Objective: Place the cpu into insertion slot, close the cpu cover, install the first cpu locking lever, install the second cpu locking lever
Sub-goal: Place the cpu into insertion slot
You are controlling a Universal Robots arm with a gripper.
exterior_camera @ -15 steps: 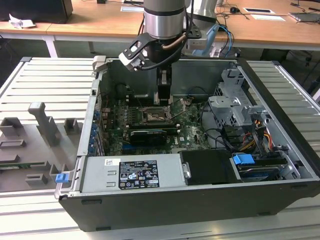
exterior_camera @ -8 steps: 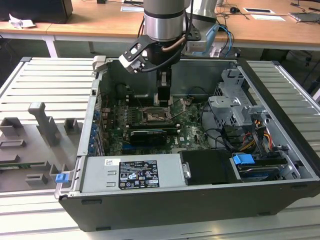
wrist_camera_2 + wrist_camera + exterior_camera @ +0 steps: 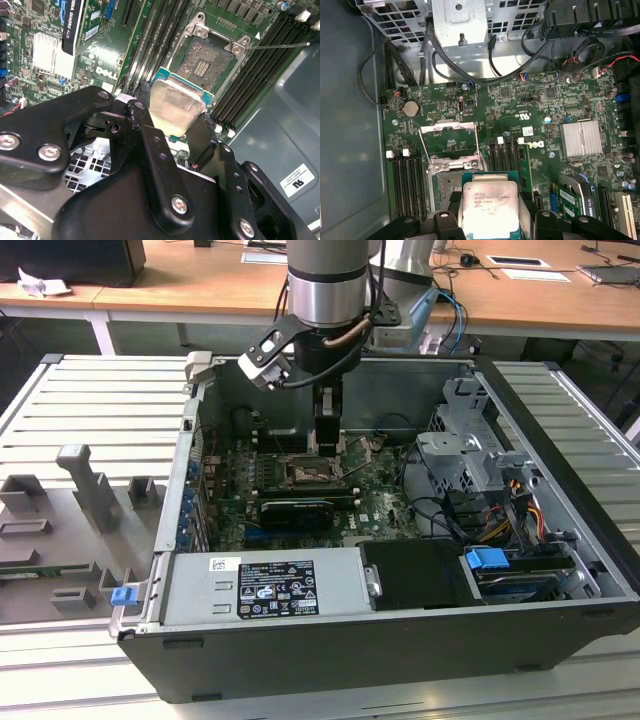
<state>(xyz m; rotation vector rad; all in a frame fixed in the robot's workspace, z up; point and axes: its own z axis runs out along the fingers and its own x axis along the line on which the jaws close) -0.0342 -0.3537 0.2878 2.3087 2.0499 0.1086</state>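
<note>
The gripper is closed on two opposite edges of the cpu, a flat square chip with a dull silver top and green border, held above the open socket.

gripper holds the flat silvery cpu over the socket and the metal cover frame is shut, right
No: the first wrist view shows the thin square silvery cover frame swung open. The gripper does hold the flat silvery square cpu over the socket.

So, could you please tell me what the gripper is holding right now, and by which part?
The gripper holds the chip, pinched by two opposite edges.
</note>
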